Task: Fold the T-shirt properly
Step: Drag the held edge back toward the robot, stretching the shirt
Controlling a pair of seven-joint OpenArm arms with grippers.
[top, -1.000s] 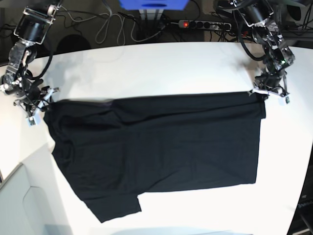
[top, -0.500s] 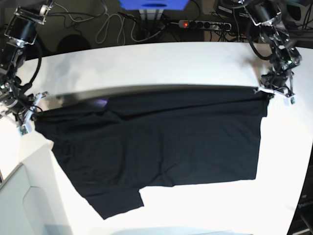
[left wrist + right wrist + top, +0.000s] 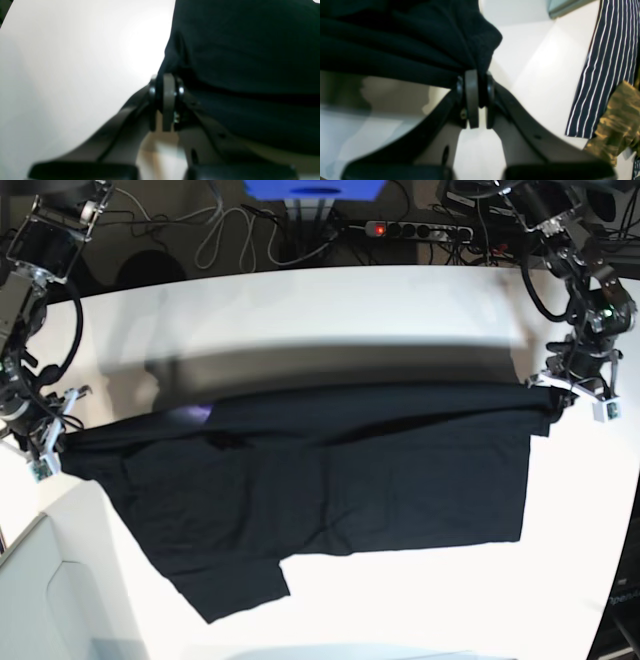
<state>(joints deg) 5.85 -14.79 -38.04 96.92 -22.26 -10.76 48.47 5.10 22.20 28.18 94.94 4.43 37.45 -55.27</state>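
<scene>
The black T-shirt [image 3: 330,480] is stretched across the white table [image 3: 320,310]. Its far edge is raised and taut between the two grippers, and the rest trails toward the near side. In the base view my left gripper [image 3: 560,395] is at the right, shut on the T-shirt's far right corner. My right gripper [image 3: 55,442] is at the left, shut on the far left corner. The left wrist view shows the left gripper [image 3: 166,82] pinching black cloth [image 3: 245,50]. In the right wrist view the right gripper [image 3: 475,77] clamps bunched black cloth [image 3: 395,50].
A power strip [image 3: 415,230], cables and a blue box [image 3: 315,188] lie behind the table. A grey bin [image 3: 40,600] sits at the near left corner. In the right wrist view a striped cloth [image 3: 607,62] and a camouflage cloth [image 3: 617,117] lie to the right.
Both grippers have moved toward the near side and outward. The shirt's far edge has come off the table and been pulled taut, casting a shadow band behind it.
</scene>
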